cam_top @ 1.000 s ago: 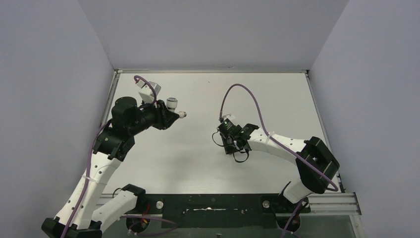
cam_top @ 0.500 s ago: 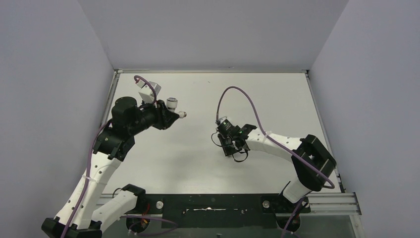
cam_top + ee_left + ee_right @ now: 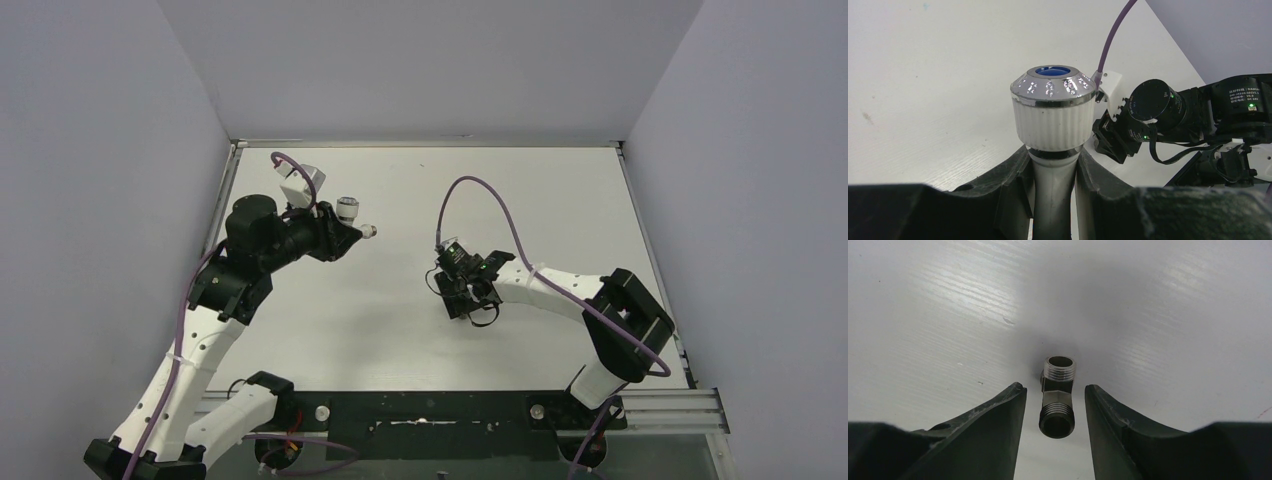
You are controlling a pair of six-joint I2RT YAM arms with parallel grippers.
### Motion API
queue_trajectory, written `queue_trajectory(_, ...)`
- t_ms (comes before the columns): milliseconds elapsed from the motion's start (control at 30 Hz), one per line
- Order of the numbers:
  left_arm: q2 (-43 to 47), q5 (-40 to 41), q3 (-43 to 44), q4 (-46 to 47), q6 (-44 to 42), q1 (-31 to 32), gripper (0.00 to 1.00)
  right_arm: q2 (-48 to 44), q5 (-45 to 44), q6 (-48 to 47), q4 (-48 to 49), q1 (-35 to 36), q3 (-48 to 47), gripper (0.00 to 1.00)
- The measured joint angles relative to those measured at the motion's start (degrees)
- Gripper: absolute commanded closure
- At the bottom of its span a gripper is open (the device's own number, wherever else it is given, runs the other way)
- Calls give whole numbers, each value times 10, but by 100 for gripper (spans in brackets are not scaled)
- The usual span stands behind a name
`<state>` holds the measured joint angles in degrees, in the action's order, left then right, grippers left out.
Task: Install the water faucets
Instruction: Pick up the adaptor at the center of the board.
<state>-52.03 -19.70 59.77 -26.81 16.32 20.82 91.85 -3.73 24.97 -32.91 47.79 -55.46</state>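
My left gripper [image 3: 1054,161] is shut on the white stem of the water faucet [image 3: 1054,107], just below its ribbed white collar and chrome knob with a blue dot. The top view shows the left gripper [image 3: 341,236] holding the faucet [image 3: 347,209] above the table's left side. A small threaded metal fitting [image 3: 1057,397] lies on the table between the fingers of my right gripper [image 3: 1054,388]. The right jaws stand open, with a gap on each side of the fitting. Near the table's middle, the right gripper [image 3: 455,298] points down and hides the fitting from above.
The white table [image 3: 540,200] is walled by grey panels on three sides. A purple cable [image 3: 480,185] loops above the right wrist. The right arm's wrist and camera [image 3: 1155,107] show beyond the faucet in the left wrist view.
The right gripper's jaws have opened and the right arm has edged slightly left. The left arm and the faucet have stayed still.
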Motion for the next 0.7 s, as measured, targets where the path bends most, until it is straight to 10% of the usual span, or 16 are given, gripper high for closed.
queue_trajectory(700,0,0,0,0,0,0,100,0,17,28,-30,-6,-18,59)
